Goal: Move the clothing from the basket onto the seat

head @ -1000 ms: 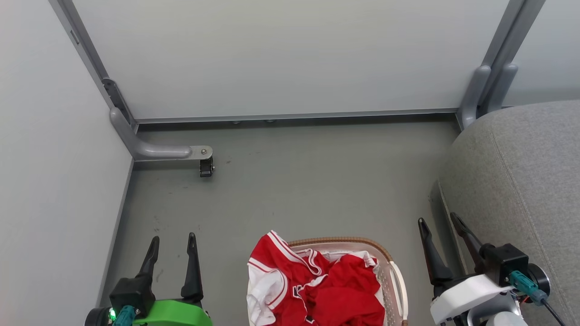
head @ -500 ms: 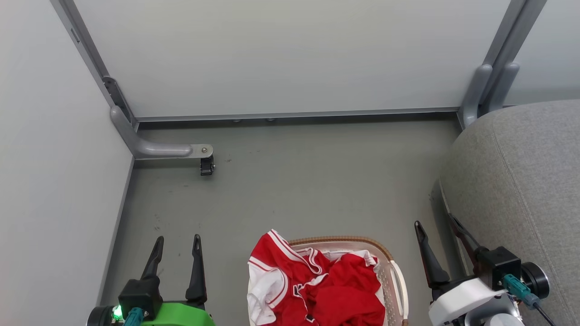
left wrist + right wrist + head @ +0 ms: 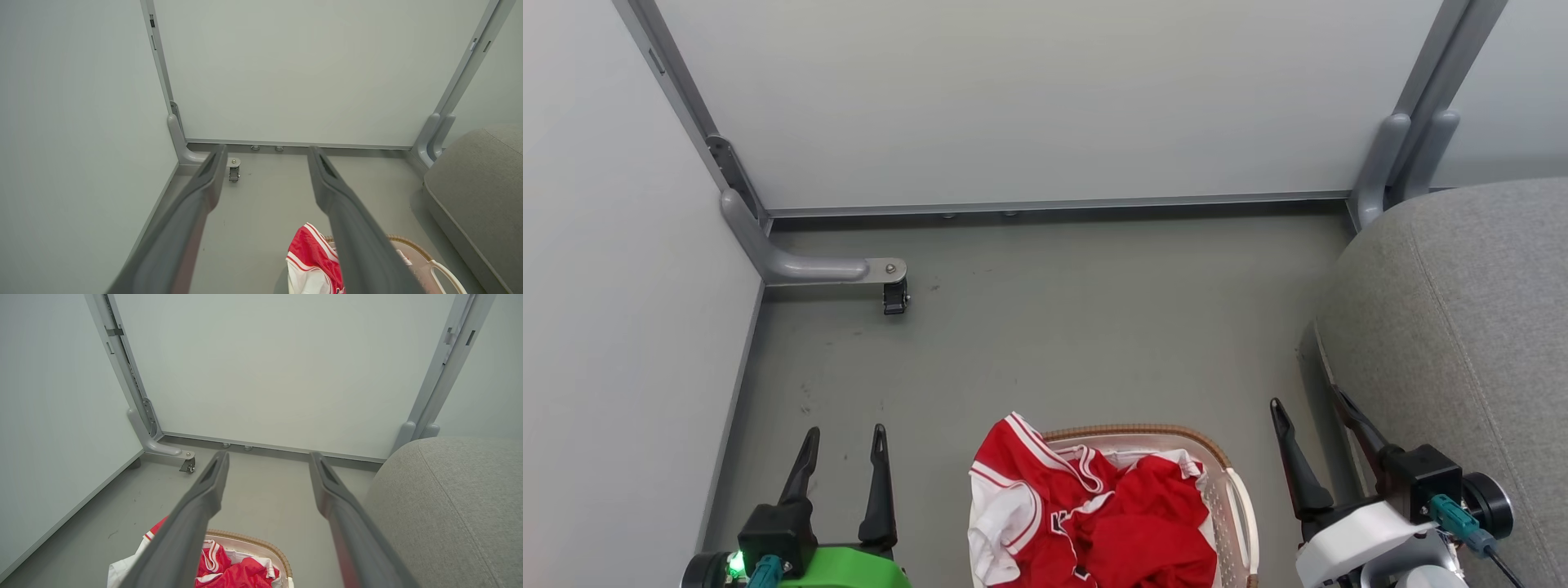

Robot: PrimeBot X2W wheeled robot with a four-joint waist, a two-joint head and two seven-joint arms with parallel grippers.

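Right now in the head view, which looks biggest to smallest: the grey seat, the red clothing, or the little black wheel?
1. seat, cut off at the edge
2. clothing, also cut off
3. wheel, smallest, though farther away

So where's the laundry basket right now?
In the head view the basket sits on the floor at bottom centre, between the left gripper and the right gripper, holding the red clothing, with the grey seat to its right.

One basket (image 3: 1143, 430); two red garments, namely one white-trimmed jersey (image 3: 1029, 465) and one plain red garment (image 3: 1160, 523); one grey seat (image 3: 1462, 310); two grippers, a left gripper (image 3: 845, 429) and a right gripper (image 3: 1304, 396), each bearing two dark fingers (image 3: 879, 482); one small caster (image 3: 895, 299) on one grey bracket (image 3: 817, 269).
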